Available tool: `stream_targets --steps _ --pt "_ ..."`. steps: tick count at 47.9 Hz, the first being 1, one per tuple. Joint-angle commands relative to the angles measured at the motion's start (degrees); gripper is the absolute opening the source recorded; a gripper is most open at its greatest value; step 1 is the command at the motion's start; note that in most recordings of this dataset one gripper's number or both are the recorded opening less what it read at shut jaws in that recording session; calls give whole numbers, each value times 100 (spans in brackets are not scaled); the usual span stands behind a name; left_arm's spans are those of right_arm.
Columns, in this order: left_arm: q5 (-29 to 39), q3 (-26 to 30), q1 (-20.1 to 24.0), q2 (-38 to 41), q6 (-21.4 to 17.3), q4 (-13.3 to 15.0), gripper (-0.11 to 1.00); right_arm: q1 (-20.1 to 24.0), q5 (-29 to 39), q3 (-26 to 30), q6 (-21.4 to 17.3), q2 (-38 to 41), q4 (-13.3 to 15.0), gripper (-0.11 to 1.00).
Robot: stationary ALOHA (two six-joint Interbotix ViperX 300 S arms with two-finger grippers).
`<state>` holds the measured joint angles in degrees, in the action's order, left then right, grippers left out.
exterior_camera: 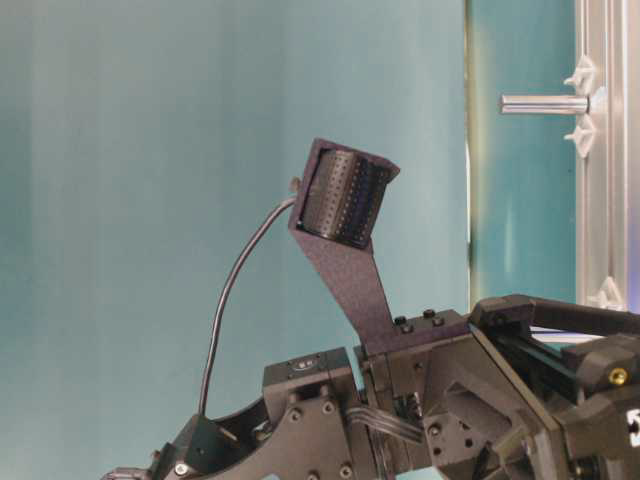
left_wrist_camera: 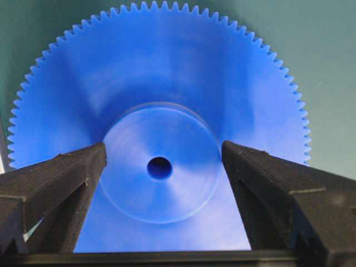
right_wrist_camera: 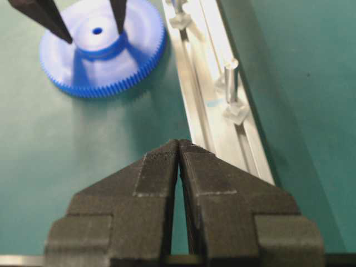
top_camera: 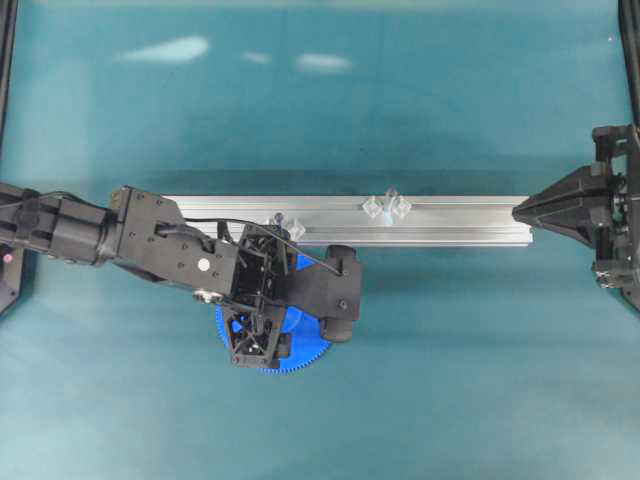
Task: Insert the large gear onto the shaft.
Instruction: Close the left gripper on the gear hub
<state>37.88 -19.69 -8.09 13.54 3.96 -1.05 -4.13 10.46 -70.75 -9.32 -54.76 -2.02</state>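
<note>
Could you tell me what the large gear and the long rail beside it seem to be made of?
The large gear looks like moulded plastic: uniform bright blue with a soft satin sheen. The rail looks like extruded aluminium: silvery, matte, with straight lengthwise grooves.

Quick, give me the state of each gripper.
Left gripper: open, fingers either side of the large gear's hub, holding nothing.
Right gripper: closed, empty.

Blue large gear [left_wrist_camera: 158,111] flat beside shaft [right_wrist_camera: 231,78]

Grooved aluminium rail [top_camera: 450,222] lying flat, teal table mat [top_camera: 450,380] beneath
</note>
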Motion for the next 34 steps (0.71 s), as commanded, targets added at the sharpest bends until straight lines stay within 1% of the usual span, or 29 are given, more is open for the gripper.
stream_targets --steps 1,11,19,34 --pt "-18 9 18 -44 -9 -9 94 -18 -35 62 -70 26 0 12" --pt "53 -26 26 -53 -70 -9 94 -18 -35 62 -70 26 0 12" --pt "97 -149 167 -88 -79 -9 94 -18 -26 62 -70 0 0 12" --pt "-35 -70 167 -79 -70 -9 94 -9 -26 44 -79 -97 9 12"
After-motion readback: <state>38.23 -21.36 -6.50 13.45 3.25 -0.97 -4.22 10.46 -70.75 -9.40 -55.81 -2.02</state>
